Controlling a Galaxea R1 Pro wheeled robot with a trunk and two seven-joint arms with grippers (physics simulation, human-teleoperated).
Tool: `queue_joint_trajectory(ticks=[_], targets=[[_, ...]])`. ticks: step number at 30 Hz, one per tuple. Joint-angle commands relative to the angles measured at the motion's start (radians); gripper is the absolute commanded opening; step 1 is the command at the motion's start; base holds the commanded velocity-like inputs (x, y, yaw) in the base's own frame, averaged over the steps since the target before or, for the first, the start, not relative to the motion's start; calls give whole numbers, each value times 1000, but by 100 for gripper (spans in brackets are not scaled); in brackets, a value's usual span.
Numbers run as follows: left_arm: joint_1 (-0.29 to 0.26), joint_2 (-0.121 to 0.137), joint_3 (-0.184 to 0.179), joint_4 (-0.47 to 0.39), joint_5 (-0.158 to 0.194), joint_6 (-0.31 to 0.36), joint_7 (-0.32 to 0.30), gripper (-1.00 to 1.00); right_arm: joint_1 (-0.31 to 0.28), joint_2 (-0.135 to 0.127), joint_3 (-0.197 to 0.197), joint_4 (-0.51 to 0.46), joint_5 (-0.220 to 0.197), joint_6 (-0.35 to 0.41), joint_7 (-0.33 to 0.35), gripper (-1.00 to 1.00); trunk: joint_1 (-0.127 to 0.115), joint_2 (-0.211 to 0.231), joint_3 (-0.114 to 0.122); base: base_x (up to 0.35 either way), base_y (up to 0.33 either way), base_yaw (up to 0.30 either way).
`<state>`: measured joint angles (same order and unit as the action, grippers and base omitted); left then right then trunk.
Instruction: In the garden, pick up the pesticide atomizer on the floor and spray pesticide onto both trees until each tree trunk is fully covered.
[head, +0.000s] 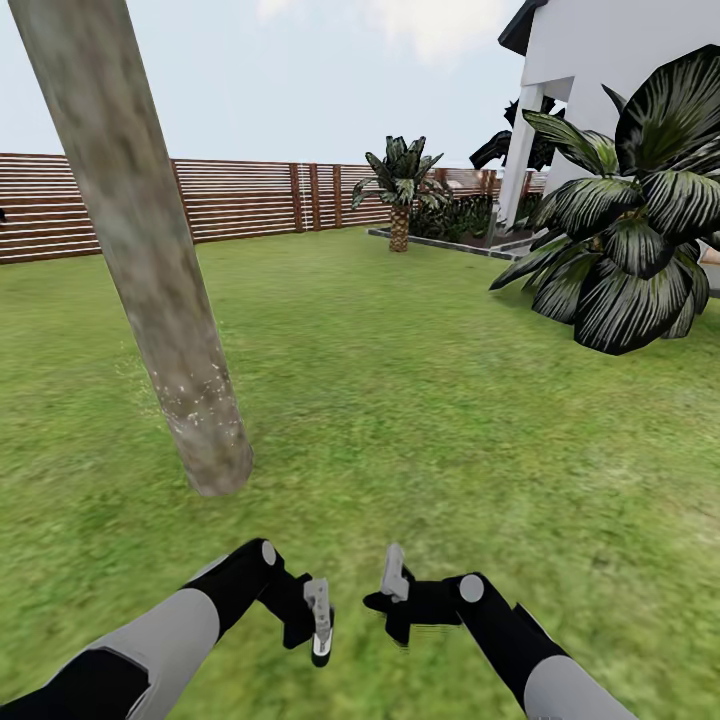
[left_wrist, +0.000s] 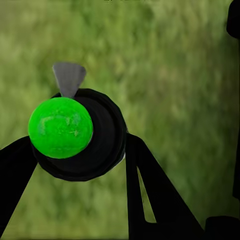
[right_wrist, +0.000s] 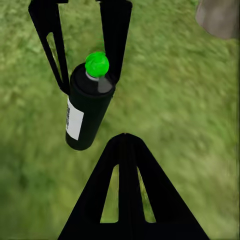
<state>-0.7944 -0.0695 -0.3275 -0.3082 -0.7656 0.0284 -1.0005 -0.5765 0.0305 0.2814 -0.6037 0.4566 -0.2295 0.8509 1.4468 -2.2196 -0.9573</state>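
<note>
The pesticide atomizer (right_wrist: 87, 107) is a dark bottle with a white label and a bright green ball on top. My left gripper (left_wrist: 77, 137) is shut on it, one black finger on each side. In the head view the left gripper (head: 318, 625) hangs low over the grass floor (head: 420, 420), and my right gripper (head: 393, 575) is close beside it. The right gripper (right_wrist: 125, 140) is shut with nothing in it, its tips pointing at the bottle. A thick grey-tan tree trunk (head: 150, 250) rises just ahead on the left. Pale specks of pesticide (head: 195, 390) dot its lower part.
A brown slat fence (head: 250, 200) closes off the lawn at the back. A short palm (head: 400, 190) stands by a paved edge. A big dark-leaved bush (head: 630, 250) and a white house (head: 600, 60) fill the right side. Open grass lies ahead and to the right.
</note>
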Motion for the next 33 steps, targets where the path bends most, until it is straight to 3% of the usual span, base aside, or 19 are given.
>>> queue_joint_trajectory(ticks=[1, 17, 33], targets=[[0, -3, -3, -2, -5, 3, -4, -100, 0, 0, -1, -7, 10, -6, 0, -100, 0, 0, -1, 0, 0, 0], [0, -48, -7, -4, 0, 7, 4, -100, 0, 8, -2, -13, 10, -5, 0, -100, 0, 0, -1, 0, 0, 0], [1, -70, -4, -32, 2, 7, 5, -100, 0, 8, -2, -11, 11, -6, 0, -100, 0, 0, -1, 0, 0, 0]])
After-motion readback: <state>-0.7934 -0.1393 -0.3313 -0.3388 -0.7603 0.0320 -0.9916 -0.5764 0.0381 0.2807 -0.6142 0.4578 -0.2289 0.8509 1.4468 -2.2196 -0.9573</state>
